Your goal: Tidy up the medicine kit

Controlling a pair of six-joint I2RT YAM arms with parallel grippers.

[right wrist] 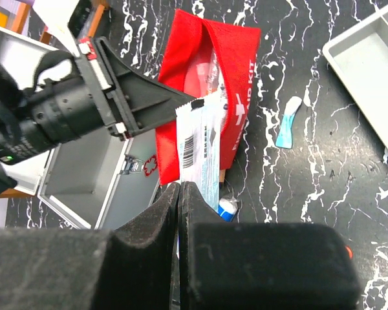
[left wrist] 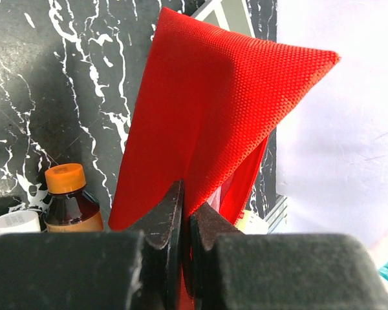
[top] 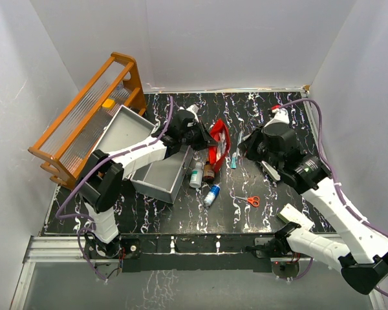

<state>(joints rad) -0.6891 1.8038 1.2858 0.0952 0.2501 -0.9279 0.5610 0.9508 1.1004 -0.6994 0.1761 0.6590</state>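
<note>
A red first-aid pouch [top: 218,143] stands open at the table's middle. My left gripper [top: 205,137] is shut on the pouch's fabric edge, as the left wrist view shows: its jaws [left wrist: 186,200] pinch the red cloth [left wrist: 207,110]. My right gripper [top: 241,150] is just right of the pouch. In the right wrist view it [right wrist: 180,187] is shut on a white-and-blue packet [right wrist: 202,139] with a barcode, held at the pouch's [right wrist: 242,71] mouth. An open grey metal case [top: 156,169] lies left of the pouch.
A brown bottle with an orange cap [left wrist: 68,200], a white bottle [top: 196,174] and a blue-capped bottle [top: 211,194] lie in front of the pouch. Orange scissors [top: 252,201], a white box [top: 295,216], a wooden rack [top: 84,119], a blue strip [right wrist: 288,123] and a grey tray [right wrist: 375,64] surround it.
</note>
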